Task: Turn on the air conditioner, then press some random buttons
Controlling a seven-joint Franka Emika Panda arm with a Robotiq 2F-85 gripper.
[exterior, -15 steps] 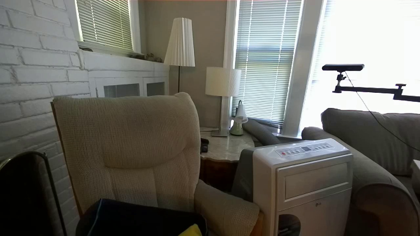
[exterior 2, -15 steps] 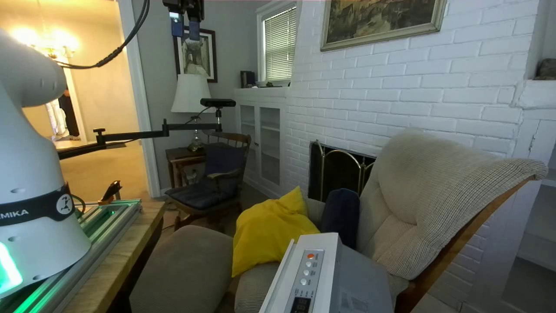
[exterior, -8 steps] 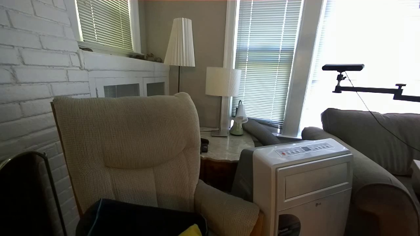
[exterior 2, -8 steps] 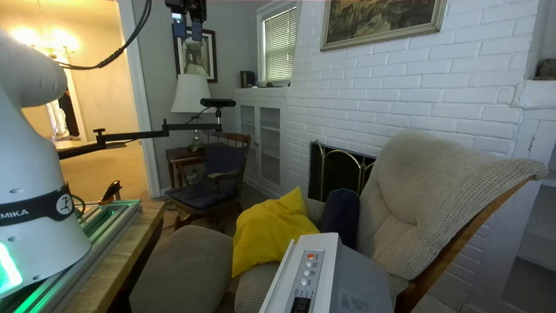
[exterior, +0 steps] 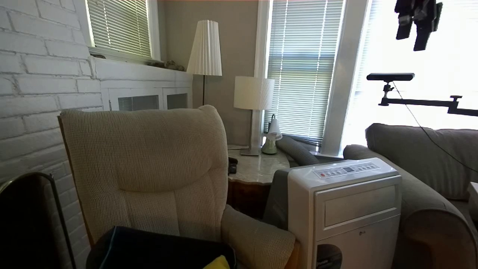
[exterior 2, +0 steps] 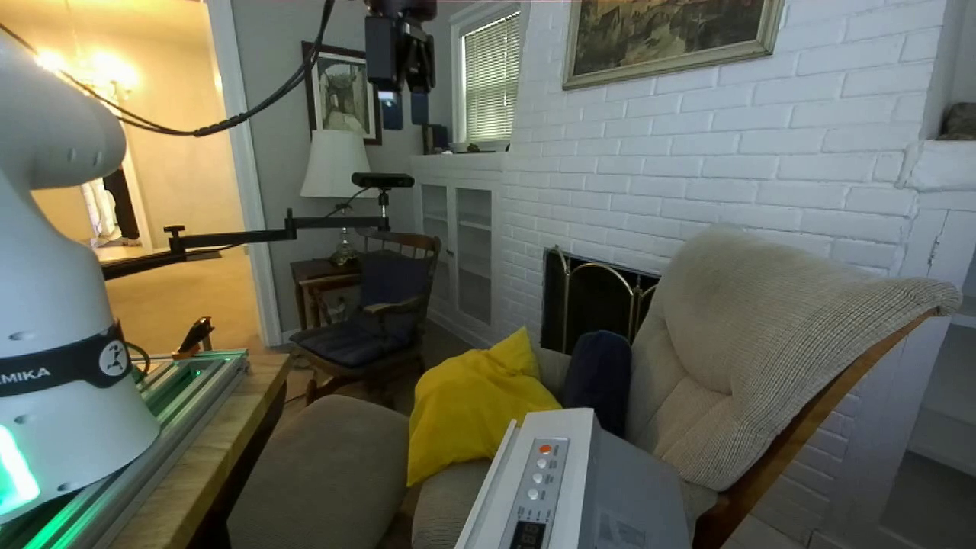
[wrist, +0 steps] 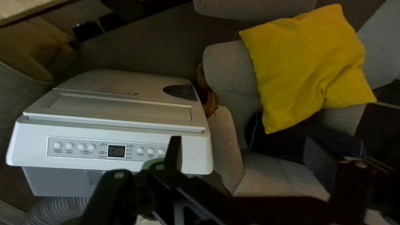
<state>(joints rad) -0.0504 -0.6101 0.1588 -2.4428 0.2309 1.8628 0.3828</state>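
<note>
White, the portable air conditioner stood at the wrist view's nine o'clock from the spread, empty pincer, control panel running nine-to-three.

White brick wall is seen in both exterior views, a painting hung on it. Armchair is set near the wall, a yellow cushion laid on it. Window is screened by blinds; the next window is bleached by daylight, a sofa placed before it. Lamp is set on a table. Beyond a doorway, a chandelier is lit above a tan floor.
</note>
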